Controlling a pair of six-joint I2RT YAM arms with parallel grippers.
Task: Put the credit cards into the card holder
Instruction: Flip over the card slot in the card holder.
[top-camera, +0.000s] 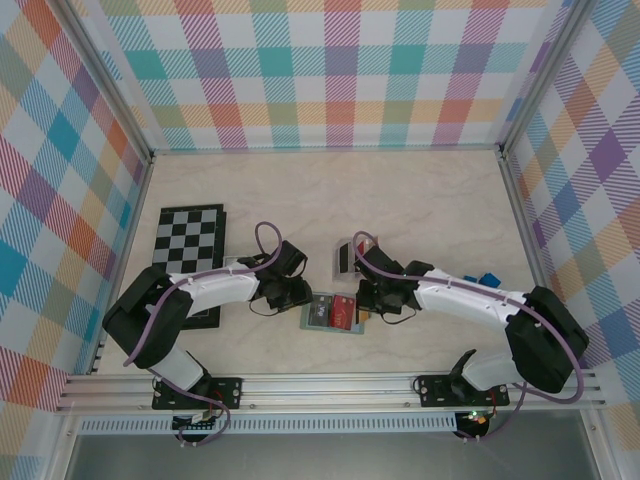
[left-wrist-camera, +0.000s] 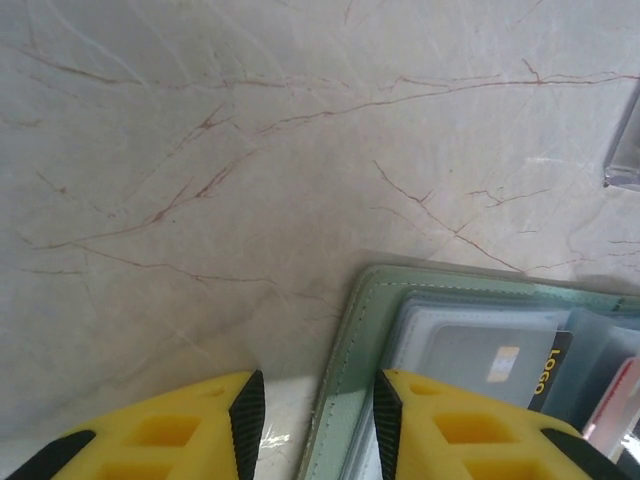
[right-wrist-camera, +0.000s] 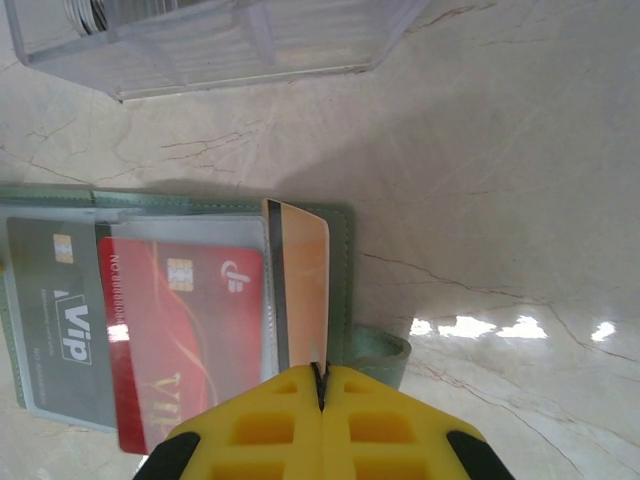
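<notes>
Your holder (top-camera: 333, 313) lies open at lower centre of the top view, with a red card (right-wrist-camera: 180, 330) and a grey card (right-wrist-camera: 55, 320) in its pockets. Your right gripper (right-wrist-camera: 320, 375) is clamped on the orange card (right-wrist-camera: 305, 280), which stands on edge over the holder's right side. Your left gripper (left-wrist-camera: 315, 400) has its jaws apart, astride the holder's left edge, at the bottom of the left wrist view.

Top view looks down from behind; close wrist views share the card holder (left-wrist-camera: 348, 360)

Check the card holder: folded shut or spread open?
Spread open: the card holder lies flat, clear pockets up, showing a grey card and a red card.
</notes>
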